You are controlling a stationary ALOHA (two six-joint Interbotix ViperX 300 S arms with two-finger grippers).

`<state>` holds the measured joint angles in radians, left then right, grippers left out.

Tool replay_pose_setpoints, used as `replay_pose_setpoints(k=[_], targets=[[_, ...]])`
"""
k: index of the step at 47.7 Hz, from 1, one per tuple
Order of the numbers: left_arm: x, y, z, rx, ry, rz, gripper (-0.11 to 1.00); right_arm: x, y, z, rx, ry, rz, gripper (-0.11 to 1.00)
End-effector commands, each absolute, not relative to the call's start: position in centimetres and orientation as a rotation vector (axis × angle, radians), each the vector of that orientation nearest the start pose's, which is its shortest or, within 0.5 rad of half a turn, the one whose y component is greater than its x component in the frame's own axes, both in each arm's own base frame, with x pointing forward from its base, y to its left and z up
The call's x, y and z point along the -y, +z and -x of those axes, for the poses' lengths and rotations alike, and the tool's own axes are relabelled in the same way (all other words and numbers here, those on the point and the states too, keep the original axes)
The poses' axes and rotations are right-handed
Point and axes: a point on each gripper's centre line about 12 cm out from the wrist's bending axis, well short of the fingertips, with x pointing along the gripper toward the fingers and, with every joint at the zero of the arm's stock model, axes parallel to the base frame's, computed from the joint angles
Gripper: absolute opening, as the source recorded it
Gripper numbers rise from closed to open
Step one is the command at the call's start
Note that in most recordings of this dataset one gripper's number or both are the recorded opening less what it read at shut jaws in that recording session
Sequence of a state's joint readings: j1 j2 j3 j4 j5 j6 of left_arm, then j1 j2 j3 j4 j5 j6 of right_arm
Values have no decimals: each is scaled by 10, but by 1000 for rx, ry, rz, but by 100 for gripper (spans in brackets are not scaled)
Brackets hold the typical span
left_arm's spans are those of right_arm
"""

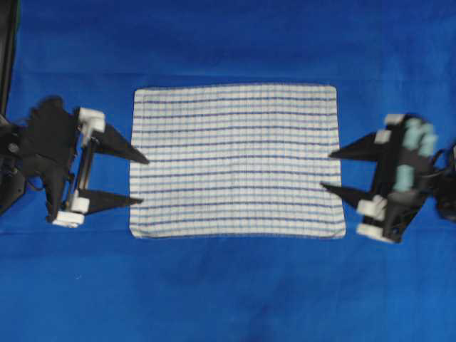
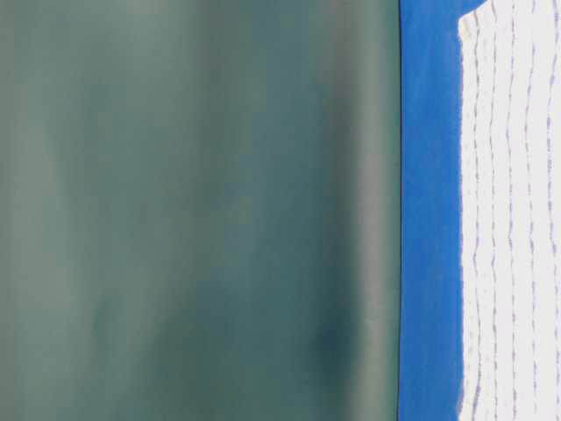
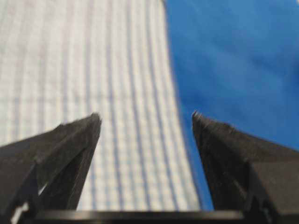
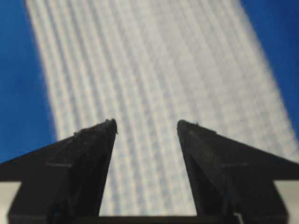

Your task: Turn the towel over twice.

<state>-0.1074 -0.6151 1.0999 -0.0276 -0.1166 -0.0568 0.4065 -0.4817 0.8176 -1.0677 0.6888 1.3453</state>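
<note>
Striped towel point(image 1: 237, 162) flat on blue table cover point(image 1: 228, 285) — left gripper point(image 1: 144, 181), right gripper point(image 1: 329, 169) jaws released, empty.

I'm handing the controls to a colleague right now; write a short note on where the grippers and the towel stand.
Left gripper: jaws open, empty, at the towel's left edge.
Right gripper: jaws open, empty, at the towel's right edge.
Towel: lying flat and spread out in the middle of the blue table cover, no folds or lifted corners visible.
Done: nothing is held at this moment; how many flips have been made cannot be told from the towel's look alone.
Left: confirm the flip count; if any turn remains, grip an edge with both grippers and turn it over.
</note>
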Motion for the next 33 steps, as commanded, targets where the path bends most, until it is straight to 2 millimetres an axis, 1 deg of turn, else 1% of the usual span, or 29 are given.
replay_pose_setpoints(k=[1, 7, 14, 21, 33], targets=[[16, 246, -249, -288, -55, 42, 73, -34, 281, -266, -472, -297, 1, 62], [2, 258, -243, -218, -6, 6, 73, -15, 299, -250, -372, -323, 36, 62], [-8, 271, -236, -139, 34, -38, 72, 0, 311, -234, -298, -354, 58, 62], [-14, 278, -229, -93, 61, -66, 72, 6, 309, -224, -269, -345, 62, 62], [-15, 279, -229, -93, 66, -79, 72, 8, 306, -223, -270, -338, 58, 62]])
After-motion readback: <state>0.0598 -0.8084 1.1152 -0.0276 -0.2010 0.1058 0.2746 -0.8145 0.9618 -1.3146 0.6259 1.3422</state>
